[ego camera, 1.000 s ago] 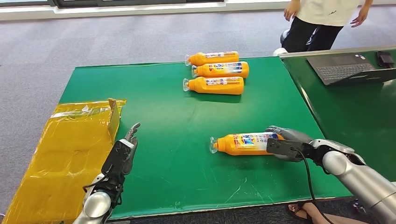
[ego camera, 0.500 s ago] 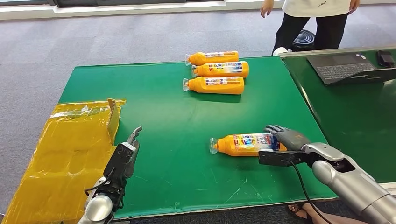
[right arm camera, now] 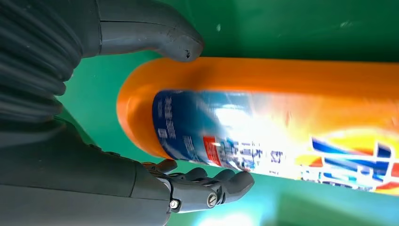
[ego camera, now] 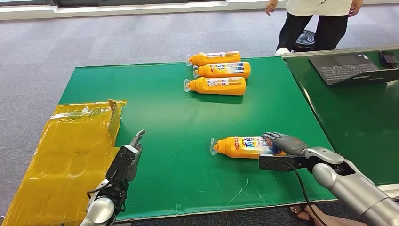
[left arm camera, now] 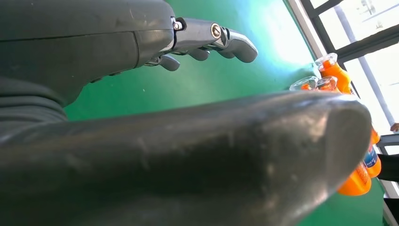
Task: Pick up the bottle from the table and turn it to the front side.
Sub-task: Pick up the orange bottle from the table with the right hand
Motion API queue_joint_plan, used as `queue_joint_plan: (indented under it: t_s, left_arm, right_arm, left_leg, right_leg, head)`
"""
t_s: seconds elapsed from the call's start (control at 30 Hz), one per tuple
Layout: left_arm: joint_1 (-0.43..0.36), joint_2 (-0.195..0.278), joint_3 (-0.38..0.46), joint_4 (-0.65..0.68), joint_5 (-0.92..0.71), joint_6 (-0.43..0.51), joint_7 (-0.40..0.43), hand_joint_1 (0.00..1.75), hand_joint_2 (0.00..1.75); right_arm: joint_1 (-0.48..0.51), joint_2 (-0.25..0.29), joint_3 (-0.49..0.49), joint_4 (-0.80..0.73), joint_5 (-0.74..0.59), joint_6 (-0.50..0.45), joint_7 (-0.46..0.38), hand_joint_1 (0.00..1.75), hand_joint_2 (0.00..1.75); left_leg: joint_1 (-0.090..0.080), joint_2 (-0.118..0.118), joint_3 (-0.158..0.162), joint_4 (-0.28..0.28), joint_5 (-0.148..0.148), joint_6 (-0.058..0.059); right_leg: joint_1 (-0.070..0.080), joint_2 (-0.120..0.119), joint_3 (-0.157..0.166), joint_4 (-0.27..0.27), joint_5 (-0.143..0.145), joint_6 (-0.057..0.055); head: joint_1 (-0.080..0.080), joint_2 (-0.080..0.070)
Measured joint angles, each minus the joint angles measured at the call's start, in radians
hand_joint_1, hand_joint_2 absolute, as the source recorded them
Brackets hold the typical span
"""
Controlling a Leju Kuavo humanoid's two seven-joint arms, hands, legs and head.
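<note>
The bottle (ego camera: 244,146), orange with a blue-and-white label, lies on its side on the green bench (ego camera: 179,122), cap pointing left. At far left, the left hand (ego camera: 126,160) hovers over the bench edge beside yellow plastic sheeting (ego camera: 66,150), fingers straight and apart, holding nothing. At right, the right hand (ego camera: 285,143) grips the bottle's base, thumb (right arm camera: 155,30) and fingers (right arm camera: 207,188) wrapped on opposite sides.

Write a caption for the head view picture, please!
Robot's right hand closes around the base of an orange bottle lying on the green table.
</note>
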State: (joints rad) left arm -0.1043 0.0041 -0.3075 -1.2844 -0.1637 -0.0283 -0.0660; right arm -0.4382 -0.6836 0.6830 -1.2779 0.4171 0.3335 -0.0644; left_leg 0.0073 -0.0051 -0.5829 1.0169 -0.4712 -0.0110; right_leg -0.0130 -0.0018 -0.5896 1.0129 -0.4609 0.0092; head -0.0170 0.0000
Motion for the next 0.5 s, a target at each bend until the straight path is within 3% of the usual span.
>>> queue_joint_plan:
  t_s: [0.5]
  left_arm:
    - [-0.008,-0.020,0.000,0.035,0.002,-0.014,0.000,0.00,0.00]
  right_arm:
    - [0.066,0.037,-0.021,0.027,-0.047,0.029,-0.007,0.00,1.75]
  left_leg:
    - [0.000,0.001,0.005,0.000,0.000,0.000]
  right_leg:
    - [0.000,0.001,0.004,0.000,0.000,0.000]
  head:
    - [0.000,0.000]
